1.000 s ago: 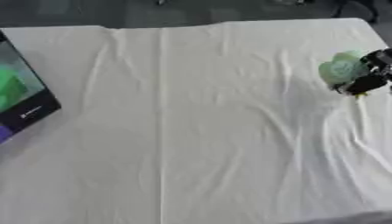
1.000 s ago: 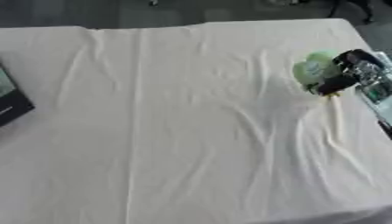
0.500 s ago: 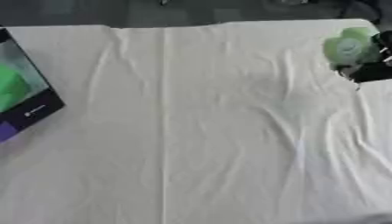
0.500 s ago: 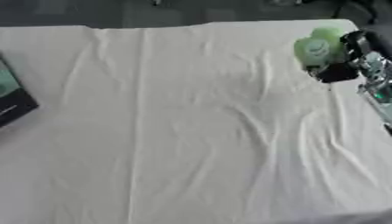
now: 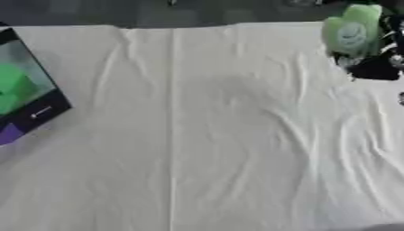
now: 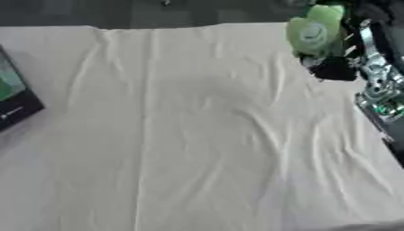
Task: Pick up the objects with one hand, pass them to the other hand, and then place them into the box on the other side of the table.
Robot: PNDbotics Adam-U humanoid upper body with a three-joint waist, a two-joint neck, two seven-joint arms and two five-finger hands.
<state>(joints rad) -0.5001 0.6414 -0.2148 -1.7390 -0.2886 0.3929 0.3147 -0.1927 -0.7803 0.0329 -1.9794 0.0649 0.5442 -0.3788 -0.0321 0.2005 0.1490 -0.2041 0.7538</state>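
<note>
White cloth (image 5: 205, 135) — right hand (image 6: 335, 67) blurred, clutching green object (image 6: 314, 31).

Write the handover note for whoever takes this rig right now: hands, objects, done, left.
Right hand: at the far right of the table, fingers curled on the pale green object, holding it above the white cloth.
Left hand: not in view.
Box: at the left edge, dark-rimmed, something green already inside.
Done: object picked up with the right hand.
Left: pass it to the left hand, then place it into the box.
</note>
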